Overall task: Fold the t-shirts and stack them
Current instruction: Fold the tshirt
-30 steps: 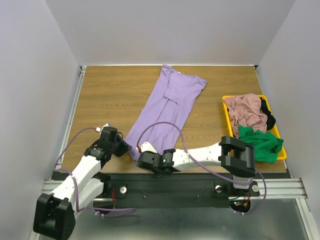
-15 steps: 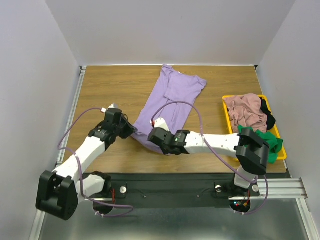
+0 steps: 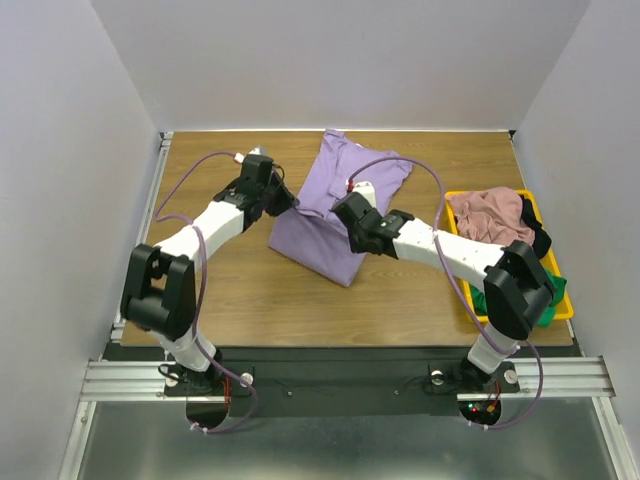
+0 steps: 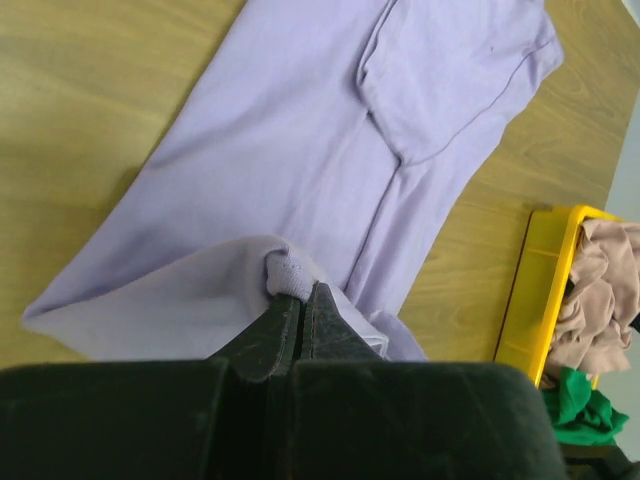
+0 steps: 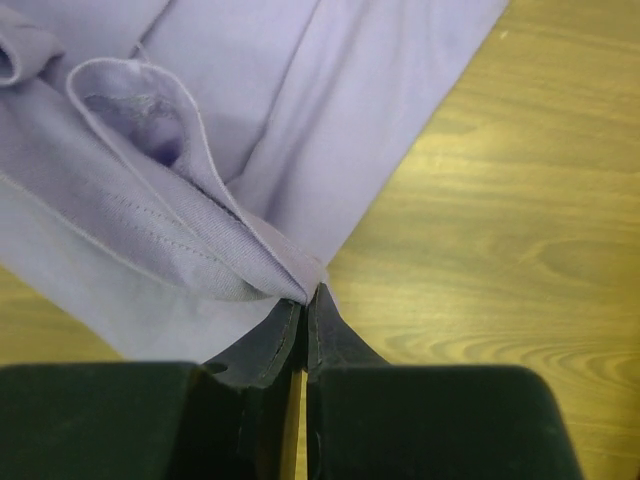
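The lavender t-shirt [image 3: 325,225] lies on the wooden table [image 3: 220,280], its lower part lifted and folded back over the upper part. My left gripper [image 3: 285,198] is shut on the shirt's hem corner [image 4: 285,275]. My right gripper [image 3: 347,210] is shut on the other hem corner [image 5: 295,285]. Both hold the cloth above the shirt's middle. A dusty pink shirt [image 3: 490,225], a bright green shirt [image 3: 520,285] and a dark shirt [image 3: 538,238] lie heaped in the yellow tray [image 3: 452,232].
The yellow tray stands at the table's right edge; it also shows in the left wrist view [image 4: 530,290]. Bare wood lies left and in front of the lavender shirt. Purple cables trail from both arms.
Both grippers have carried the shirt's bottom hem from the table's near edge toward the far side, folding the lower half over the upper half.
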